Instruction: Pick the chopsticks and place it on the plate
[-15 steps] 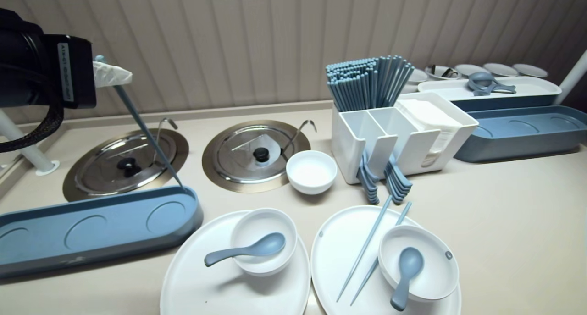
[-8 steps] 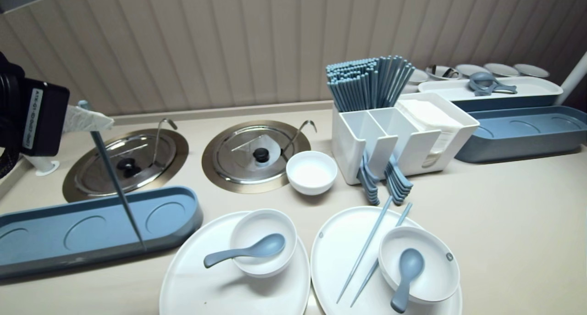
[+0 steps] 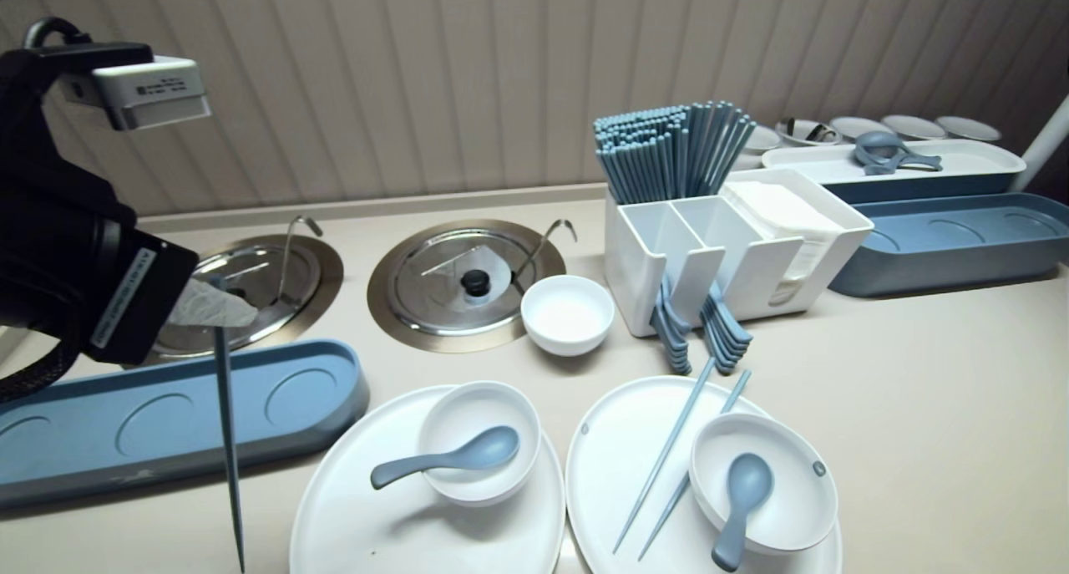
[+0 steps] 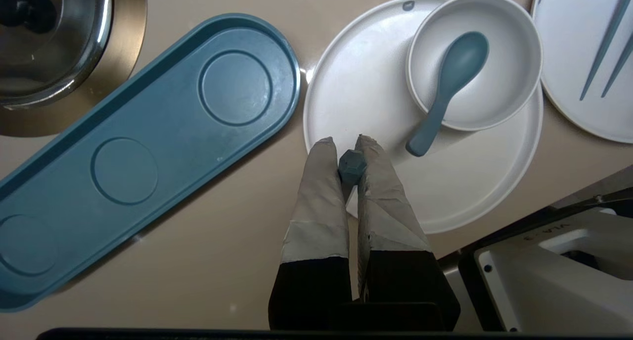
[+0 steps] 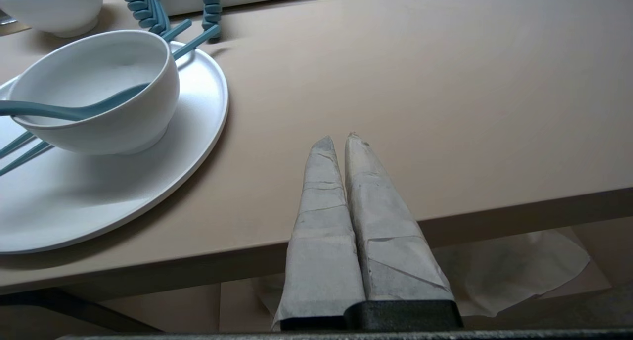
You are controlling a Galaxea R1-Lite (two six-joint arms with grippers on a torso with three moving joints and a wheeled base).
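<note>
left gripper (image 4: 343, 141) is clamped on the top end of a chopstick (image 3: 228, 440). it hangs straight down from the fingers (image 4: 316, 196), between tray (image 3: 75, 428) and plate (image 3: 351, 524). right gripper (image 5: 339, 137) is parked at the table (image 5: 445, 82) edge, fingers together.

The chopstick (image 3: 227, 424) is finished in slate blue, as is the spoon (image 3: 472, 453) (the tray (image 3: 83, 428) is a deeper blue, embossed with circles). The plate (image 3: 359, 524) and bowl (image 3: 468, 403) are left plain white. The counter (image 3: 919, 390) is coloured beige; the wall (image 3: 417, 81) is ribbed vertically. The fingers (image 4: 316, 191) of the left gripper (image 4: 345, 143) are wrapped in pale grey.
</note>
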